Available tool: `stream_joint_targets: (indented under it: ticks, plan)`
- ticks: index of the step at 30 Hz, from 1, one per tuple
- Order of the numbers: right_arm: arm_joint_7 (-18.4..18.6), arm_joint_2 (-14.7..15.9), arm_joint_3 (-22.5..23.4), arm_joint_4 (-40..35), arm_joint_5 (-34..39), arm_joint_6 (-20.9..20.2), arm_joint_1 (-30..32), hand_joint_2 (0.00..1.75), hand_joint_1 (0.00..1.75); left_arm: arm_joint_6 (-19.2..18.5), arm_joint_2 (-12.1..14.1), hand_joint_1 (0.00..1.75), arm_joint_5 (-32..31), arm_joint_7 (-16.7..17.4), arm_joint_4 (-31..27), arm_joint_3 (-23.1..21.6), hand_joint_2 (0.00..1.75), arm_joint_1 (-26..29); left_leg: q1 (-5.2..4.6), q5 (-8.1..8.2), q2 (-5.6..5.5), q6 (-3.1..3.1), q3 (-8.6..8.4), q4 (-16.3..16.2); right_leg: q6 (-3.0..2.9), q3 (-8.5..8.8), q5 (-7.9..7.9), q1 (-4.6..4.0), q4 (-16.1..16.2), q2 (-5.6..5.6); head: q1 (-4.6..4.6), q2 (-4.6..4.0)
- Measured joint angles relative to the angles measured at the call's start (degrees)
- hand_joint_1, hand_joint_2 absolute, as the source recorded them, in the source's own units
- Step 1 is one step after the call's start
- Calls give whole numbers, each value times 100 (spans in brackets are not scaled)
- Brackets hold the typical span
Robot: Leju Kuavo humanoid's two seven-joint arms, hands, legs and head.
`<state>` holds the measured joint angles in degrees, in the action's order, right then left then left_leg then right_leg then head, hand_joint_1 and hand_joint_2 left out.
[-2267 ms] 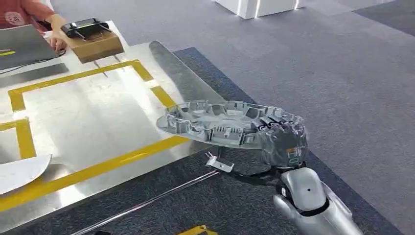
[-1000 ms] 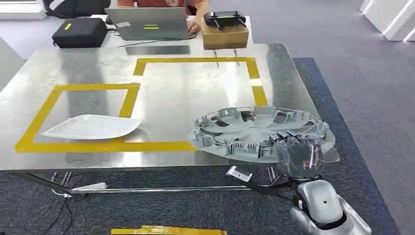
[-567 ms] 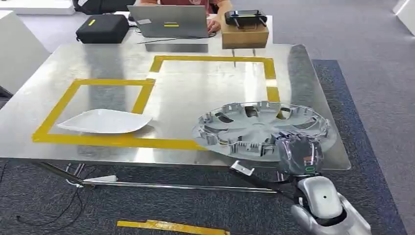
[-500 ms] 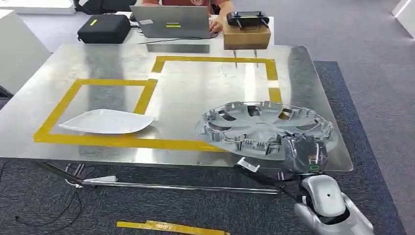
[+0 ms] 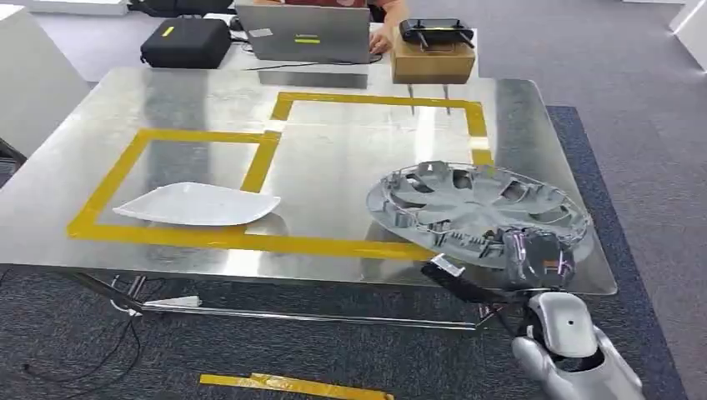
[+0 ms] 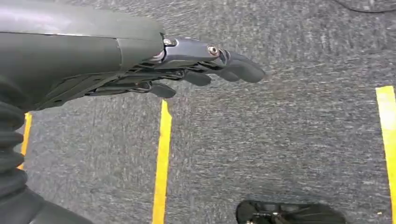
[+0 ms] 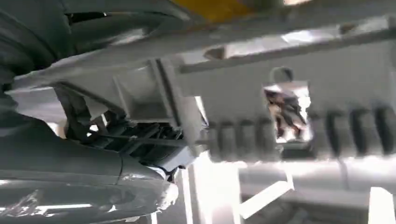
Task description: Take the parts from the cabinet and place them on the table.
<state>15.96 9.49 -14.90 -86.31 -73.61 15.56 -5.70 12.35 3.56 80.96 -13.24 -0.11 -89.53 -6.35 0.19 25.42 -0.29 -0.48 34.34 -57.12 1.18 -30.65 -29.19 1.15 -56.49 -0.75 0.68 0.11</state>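
White plate (image 5: 197, 205) lies in the left taped square. Left hand (image 6: 201, 65) hangs empty, fingers apart. Right hand (image 5: 538, 258) grips wheel cover (image 5: 479, 208) by its near rim above table (image 5: 350, 162) edge; looks light, rigid, brittle-clipped plastic.

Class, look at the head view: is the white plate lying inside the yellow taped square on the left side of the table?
Yes, the white plate rests on the table within the left yellow taped square.

Counted at the one steel table (image 5: 208, 100) were one grey hubcap (image 5: 479, 208), one white panel (image 5: 197, 205), two yellow taped rectangles (image 5: 125, 167), and behind it one laptop (image 5: 303, 33), one black case (image 5: 184, 42) and one cardboard box (image 5: 433, 62).
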Motion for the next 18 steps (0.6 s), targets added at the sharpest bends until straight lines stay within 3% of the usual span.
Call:
stream_joint_targets:
  ticks: [7, 18]
  plan:
    - [83, 0, 743, 957, 170, -238, -428, 175, 175, 59, 52, 0, 177, 87, 2, 0, 175, -5, -1, -12, 0, 18, -1, 0, 16, -3, 7, 0, 0, -3, 0, 0]
    - [116, 0, 920, 1366, 142, -277, -605, 175, 175, 63, 61, 0, 201, 90, 0, 0, 175, -30, 0, -11, 1, 18, 0, 0, 22, -5, 0, -3, -2, -2, 0, 0]
